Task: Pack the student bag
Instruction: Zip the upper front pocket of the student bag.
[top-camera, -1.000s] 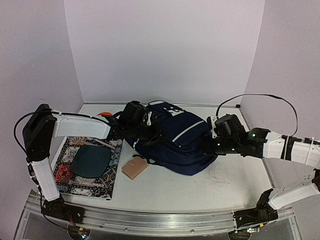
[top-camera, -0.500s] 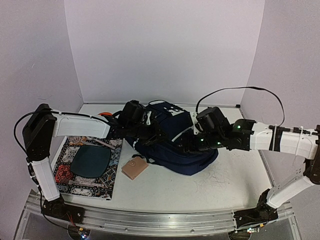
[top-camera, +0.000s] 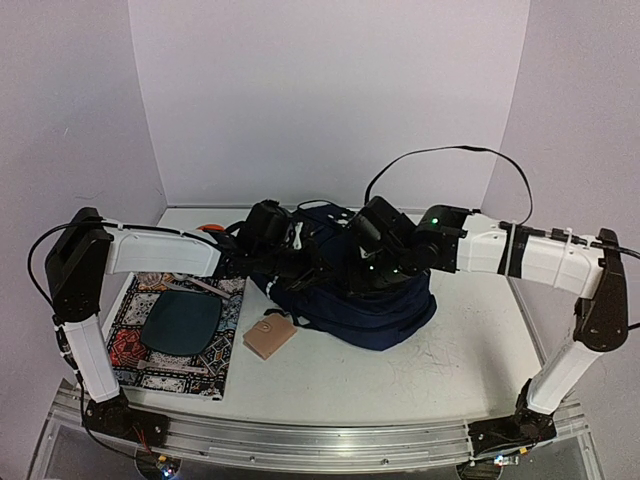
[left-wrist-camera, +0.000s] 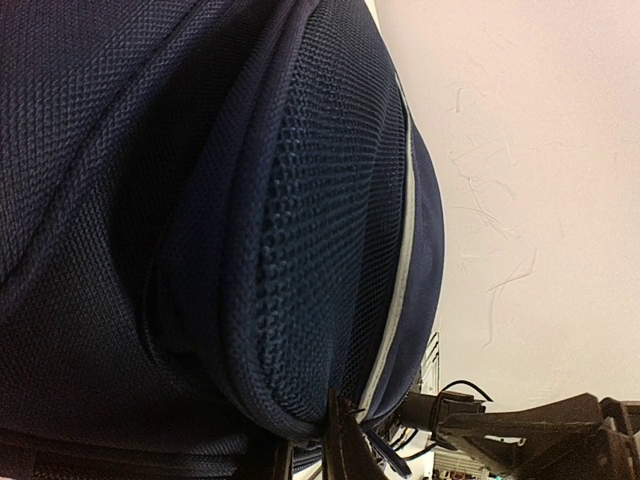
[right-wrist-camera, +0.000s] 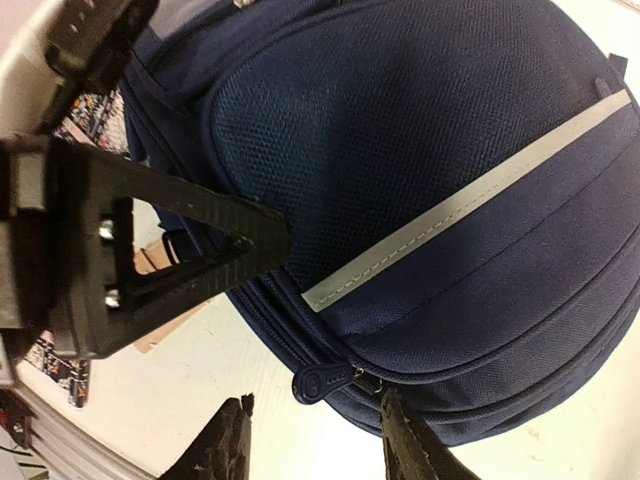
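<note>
The student bag (top-camera: 380, 310) lies flat on the table (top-camera: 460, 360). The left gripper (left-wrist-camera: 310, 450) is squeezed tight on the bag's left edge. The right gripper (right-wrist-camera: 315, 440) hangs over the bag's front with its jaws apart, holding nothing, right by a zip pull (right-wrist-camera: 322, 380).

navy bag (top-camera: 385, 312), lt-grey striped
</note>
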